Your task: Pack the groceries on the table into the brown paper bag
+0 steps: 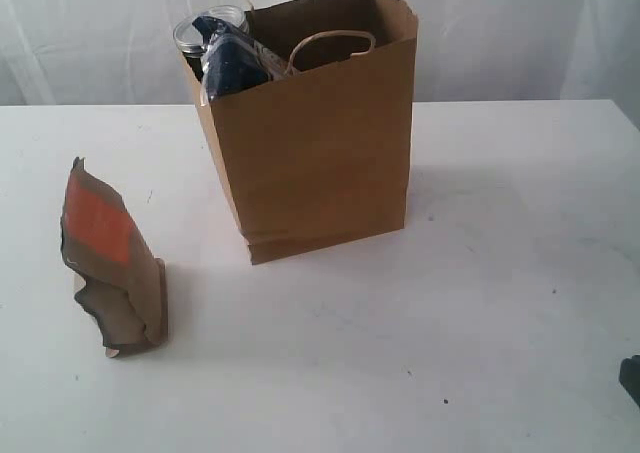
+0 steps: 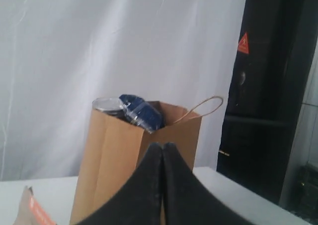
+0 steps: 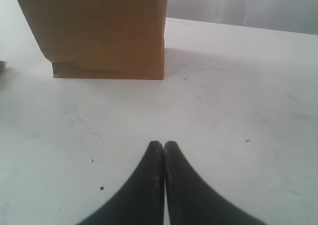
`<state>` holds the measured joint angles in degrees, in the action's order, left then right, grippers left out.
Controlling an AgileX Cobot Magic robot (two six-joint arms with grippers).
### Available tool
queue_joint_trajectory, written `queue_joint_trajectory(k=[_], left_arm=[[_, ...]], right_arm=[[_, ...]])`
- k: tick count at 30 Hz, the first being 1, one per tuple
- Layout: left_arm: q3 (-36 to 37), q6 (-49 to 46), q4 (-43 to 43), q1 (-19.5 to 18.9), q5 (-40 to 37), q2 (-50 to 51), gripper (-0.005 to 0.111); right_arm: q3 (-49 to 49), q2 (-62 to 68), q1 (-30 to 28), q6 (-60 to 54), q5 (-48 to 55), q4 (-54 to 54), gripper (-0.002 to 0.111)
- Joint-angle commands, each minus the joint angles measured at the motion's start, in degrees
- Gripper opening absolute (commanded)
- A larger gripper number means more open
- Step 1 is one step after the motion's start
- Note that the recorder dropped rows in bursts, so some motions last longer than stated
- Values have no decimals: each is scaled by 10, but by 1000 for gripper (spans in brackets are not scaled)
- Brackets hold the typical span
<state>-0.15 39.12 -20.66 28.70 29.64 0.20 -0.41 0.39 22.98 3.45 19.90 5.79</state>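
The brown paper bag (image 1: pixel 320 143) stands upright at the middle back of the white table (image 1: pixel 480 303). A clear jar (image 1: pixel 200 31) and a long navy packet (image 1: pixel 232 61) stick out of its top left corner. An orange-brown pouch (image 1: pixel 108 263) stands on the table to the bag's left. In the left wrist view my left gripper (image 2: pixel 163 146) is shut and empty, with the bag (image 2: pixel 114 160), jar (image 2: pixel 107 105) and packet (image 2: pixel 141 112) beyond it. My right gripper (image 3: pixel 164 145) is shut and empty, low over the table, with the bag (image 3: pixel 99 31) ahead.
A white curtain (image 1: pixel 500 23) hangs behind the table. A dark part (image 1: pixel 631 378) shows at the exterior view's right edge. A black cabinet (image 2: pixel 278 96) stands off the table in the left wrist view. Small dark specks (image 3: pixel 102 187) dot the tabletop.
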Motion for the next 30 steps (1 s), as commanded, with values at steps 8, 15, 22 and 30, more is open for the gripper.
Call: queue_joint_trajectory(k=[8,15,22,30], left_arm=[[1,46,-2,0,113,-2,0],[1,61,-25,0,129,-2,0],[1,128,-6,0,67,-2,0],[-78,347,-151,0,-195,-2,0]], right_arm=[[4,-4,-2,-7,-3,0,0],[4,-4,-2,-7,-3,0,0],[4,-4,-2,-7,-3,0,0],[4,-4,-2,-7,-3,0,0]])
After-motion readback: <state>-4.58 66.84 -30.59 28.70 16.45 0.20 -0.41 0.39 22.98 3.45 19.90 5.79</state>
